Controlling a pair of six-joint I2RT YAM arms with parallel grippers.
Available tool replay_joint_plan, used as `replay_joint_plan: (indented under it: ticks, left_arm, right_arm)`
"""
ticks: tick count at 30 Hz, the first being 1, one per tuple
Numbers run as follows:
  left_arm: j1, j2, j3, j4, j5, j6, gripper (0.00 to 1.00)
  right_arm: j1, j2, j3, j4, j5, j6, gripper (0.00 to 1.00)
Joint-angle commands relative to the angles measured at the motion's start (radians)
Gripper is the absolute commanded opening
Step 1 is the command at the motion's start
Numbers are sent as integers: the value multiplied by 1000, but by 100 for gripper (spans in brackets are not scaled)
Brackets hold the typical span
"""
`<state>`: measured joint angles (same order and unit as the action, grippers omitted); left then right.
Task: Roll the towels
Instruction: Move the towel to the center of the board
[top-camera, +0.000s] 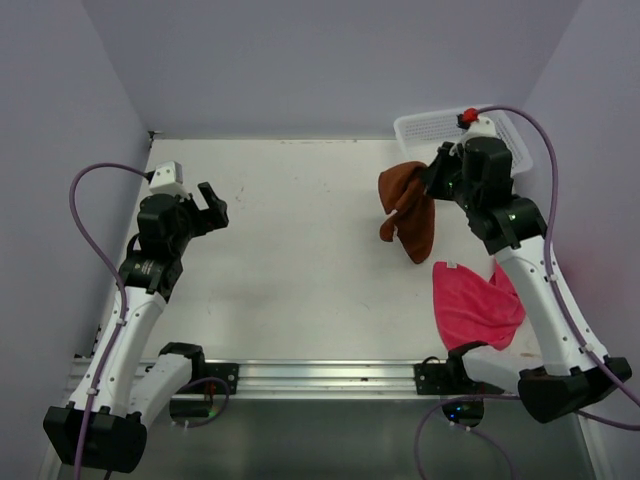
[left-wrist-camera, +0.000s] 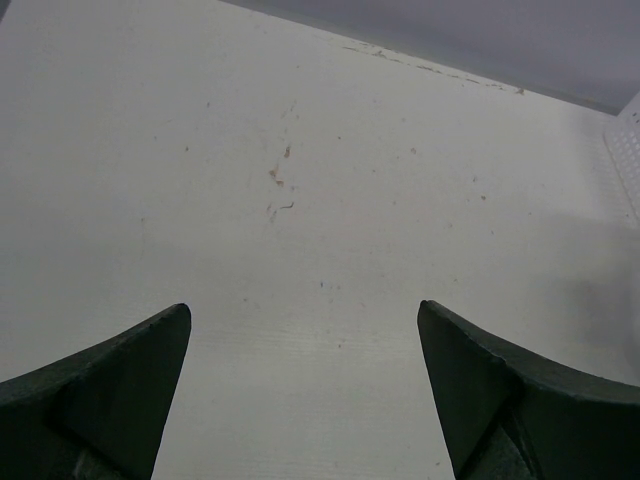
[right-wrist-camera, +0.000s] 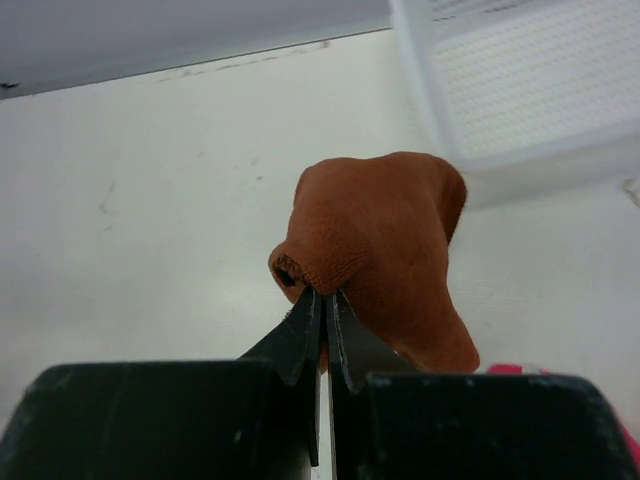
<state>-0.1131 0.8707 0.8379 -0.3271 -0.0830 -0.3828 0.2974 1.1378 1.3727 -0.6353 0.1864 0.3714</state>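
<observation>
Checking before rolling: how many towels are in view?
2. The rust-brown towel is pinched in the right jaws near the basket; the pink towel lies crumpled beside the right arm. None looks hidden.

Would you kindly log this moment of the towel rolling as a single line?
right gripper: shut on rust-brown towel | left gripper: open, empty | pink towel: lying unrolled on table

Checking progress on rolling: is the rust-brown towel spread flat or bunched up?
Bunched: the rust-brown towel is crumpled in folds, pinched by the shut right gripper.
</observation>
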Motion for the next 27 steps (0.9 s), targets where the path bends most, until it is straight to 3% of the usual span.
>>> replay_joint_plan:
  ticks: [1, 5, 14, 15, 18, 19, 21, 27]
  left_arm:
    - [7, -16, 27, 16, 5, -4, 100]
    - [7, -18, 27, 16, -1, -4, 100]
    - [9, -25, 27, 13, -26, -4, 100]
    - [9, -27, 27, 13, -26, -4, 100]
    - [9, -24, 27, 11, -26, -4, 100]
    - [9, -22, 27, 13, -27, -4, 100]
    - [9, -18, 26, 13, -24, -4, 100]
    - [9, -6, 26, 14, -11, -4, 100]
  right_arm:
    - [38, 62, 72, 63, -276, -29, 0]
    - [132, 111, 101, 161, -442, -19, 0]
    - [287, 321, 192, 282, -611, 20, 1]
    - [313, 379, 206, 283, -625, 20, 16]
    - [329, 491, 213, 295, -561, 44, 44]
    - [330, 517, 224, 255, -521, 61, 48]
    - [329, 574, 275, 206, -408, 75, 54]
    - [327, 576, 230, 207, -404, 75, 46]
